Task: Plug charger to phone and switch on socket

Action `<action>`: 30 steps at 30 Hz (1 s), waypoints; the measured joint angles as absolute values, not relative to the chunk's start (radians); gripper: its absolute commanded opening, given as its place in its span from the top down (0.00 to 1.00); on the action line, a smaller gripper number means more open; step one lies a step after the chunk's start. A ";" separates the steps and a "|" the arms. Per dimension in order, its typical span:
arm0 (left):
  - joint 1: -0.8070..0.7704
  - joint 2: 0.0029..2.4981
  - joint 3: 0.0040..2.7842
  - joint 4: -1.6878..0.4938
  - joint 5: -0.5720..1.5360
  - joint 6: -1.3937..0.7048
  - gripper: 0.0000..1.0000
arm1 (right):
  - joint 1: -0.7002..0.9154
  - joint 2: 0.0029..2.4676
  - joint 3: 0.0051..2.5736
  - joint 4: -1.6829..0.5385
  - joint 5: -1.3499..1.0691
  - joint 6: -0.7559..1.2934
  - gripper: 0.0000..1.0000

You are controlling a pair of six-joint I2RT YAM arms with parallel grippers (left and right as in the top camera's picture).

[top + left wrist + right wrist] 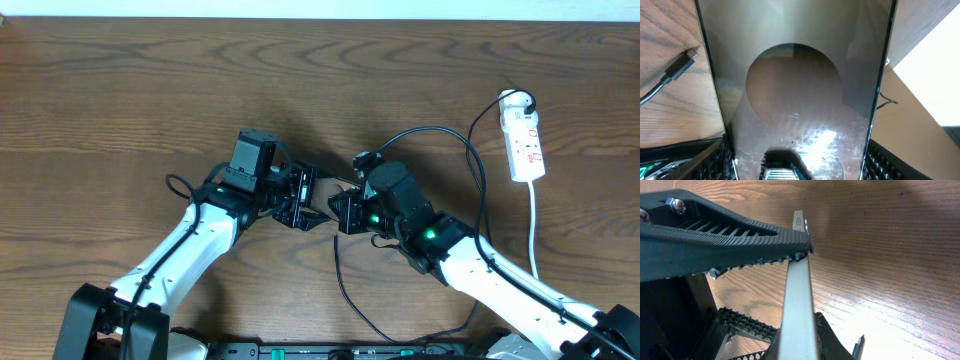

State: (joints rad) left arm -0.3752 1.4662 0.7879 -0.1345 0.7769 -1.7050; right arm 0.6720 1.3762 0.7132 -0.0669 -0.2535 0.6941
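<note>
Above the wooden worktop, the left gripper has its jaws clamped across the phone at mid-table. The right gripper has its jaws pinched together on the phone's thin edge. The socket lies far right, well apart. The charger lies loose, its tip beside the phone.

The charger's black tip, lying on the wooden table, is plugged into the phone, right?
No. The charger's black tip lies on the wooden table, but it is unplugged and sits apart from the phone. The left wrist view shows it.
</note>
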 measured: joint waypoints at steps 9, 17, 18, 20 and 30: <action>-0.373 1.466 0.788 -0.132 0.775 -1.705 0.90 | 0.672 1.381 0.713 -0.052 -0.254 0.697 0.99; -0.375 1.466 0.788 -0.128 0.780 -1.710 0.10 | 0.672 1.382 0.712 -0.038 -0.261 0.707 0.99; -0.376 1.466 0.788 -0.127 0.784 -1.706 0.10 | 0.672 1.382 0.712 -0.033 -0.266 0.709 0.99; -0.378 1.466 0.788 -0.127 0.787 -1.705 0.09 | 0.672 1.382 0.712 -0.029 -0.273 0.716 0.99; -0.370 1.466 0.788 -0.126 0.825 -1.678 0.09 | 0.661 1.384 0.712 -0.028 -0.281 0.724 0.99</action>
